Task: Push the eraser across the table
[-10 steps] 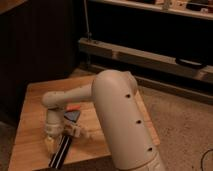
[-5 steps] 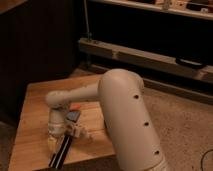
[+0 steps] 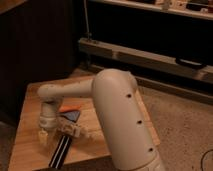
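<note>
Hovering pincer [image 3: 44,138] beside eraser [image 3: 62,151] — near table [image 3: 27,152] front edge

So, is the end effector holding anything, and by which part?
It cannot be told: the end effector sits low over the table, beside the eraser.

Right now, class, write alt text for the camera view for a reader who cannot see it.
A white robot arm reaches down over a small wooden table, its gripper low at the near-left part of the top, beside a long black striped eraser. An orange marker lies farther back.
</note>
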`<action>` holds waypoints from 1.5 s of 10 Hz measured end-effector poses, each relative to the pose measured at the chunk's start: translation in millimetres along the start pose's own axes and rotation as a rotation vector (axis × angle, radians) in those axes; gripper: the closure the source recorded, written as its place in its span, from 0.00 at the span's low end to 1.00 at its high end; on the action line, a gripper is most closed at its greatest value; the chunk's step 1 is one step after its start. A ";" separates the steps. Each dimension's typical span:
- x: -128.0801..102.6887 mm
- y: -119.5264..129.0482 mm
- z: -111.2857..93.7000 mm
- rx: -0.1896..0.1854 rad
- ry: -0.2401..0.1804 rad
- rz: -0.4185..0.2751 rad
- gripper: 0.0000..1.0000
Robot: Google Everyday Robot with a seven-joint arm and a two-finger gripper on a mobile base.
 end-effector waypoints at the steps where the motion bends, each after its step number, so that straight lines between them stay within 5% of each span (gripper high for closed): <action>1: -1.6 -5.3 6.9 -0.001 0.005 -0.004 0.98; 11: 51.0 9.1 46.8 -0.014 -0.032 0.113 0.98; 15: 70.1 9.6 50.0 0.015 -0.027 0.158 0.98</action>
